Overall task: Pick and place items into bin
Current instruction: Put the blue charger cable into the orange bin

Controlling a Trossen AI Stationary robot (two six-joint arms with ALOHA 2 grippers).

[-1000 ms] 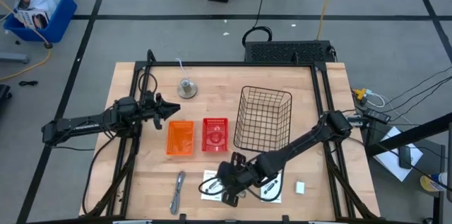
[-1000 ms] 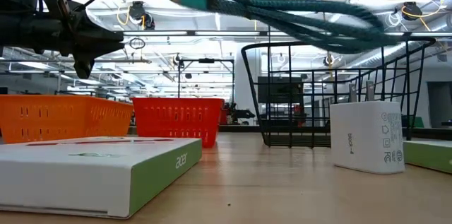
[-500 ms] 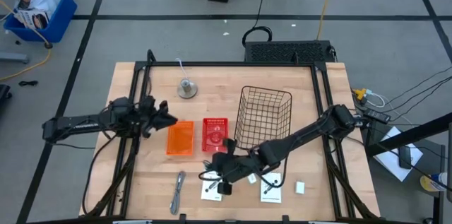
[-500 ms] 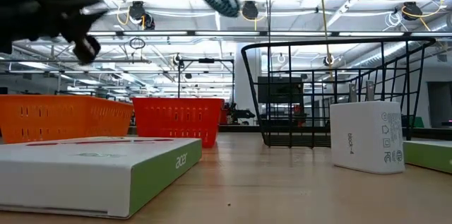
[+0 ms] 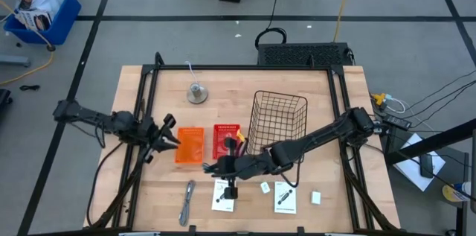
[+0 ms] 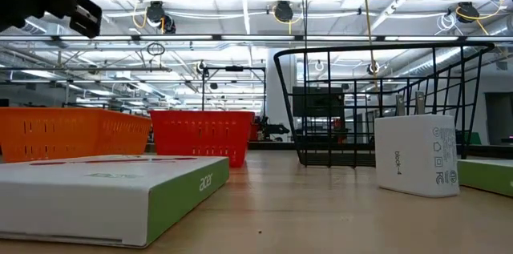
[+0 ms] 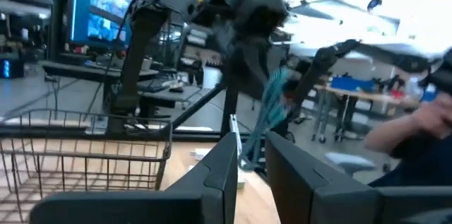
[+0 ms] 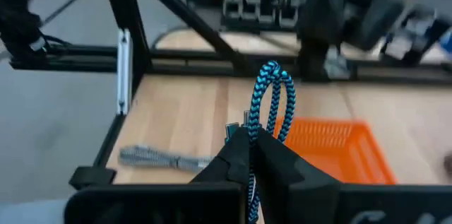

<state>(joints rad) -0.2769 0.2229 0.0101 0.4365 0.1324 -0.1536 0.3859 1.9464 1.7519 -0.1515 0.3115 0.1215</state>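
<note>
The blue braided cable (image 8: 272, 104) is one of the items, and the right gripper (image 5: 223, 167) has it. The two fingers are pressed together on the cable and pinch it tight. In the right wrist view a loop of the cable sticks up past the fingertips. The gripper is up in the air, over the wood table (image 5: 335, 154), just in front of the red bin (image 5: 227, 141) and the orange bin (image 5: 190, 145). The rest of the cable hangs down over a flat white box (image 5: 222, 199).

A second flat white box (image 5: 285, 197) lies near the first one. In the low view the side of one white box has a green stripe, and on it you can read the word "acer". A small white plug block (image 5: 265, 187) sits between the two boxes. Another white plug block (image 5: 316, 198) is off to the right. In the low view a plug block has small marks and tiny writing on its side, too small to read.

A slim grey thing (image 5: 188, 201) lies on the table left of the boxes. A round grey bell-like thing (image 5: 197, 93) stands at the far side of the table. A black wire basket (image 5: 279, 124) stands beside the red bin.

The left gripper (image 5: 169, 138) hangs just beside the left edge of the orange bin. Its fingers are spread a little and pinch nothing.

A person (image 7: 417, 132) shows in the room in the left wrist view
</note>
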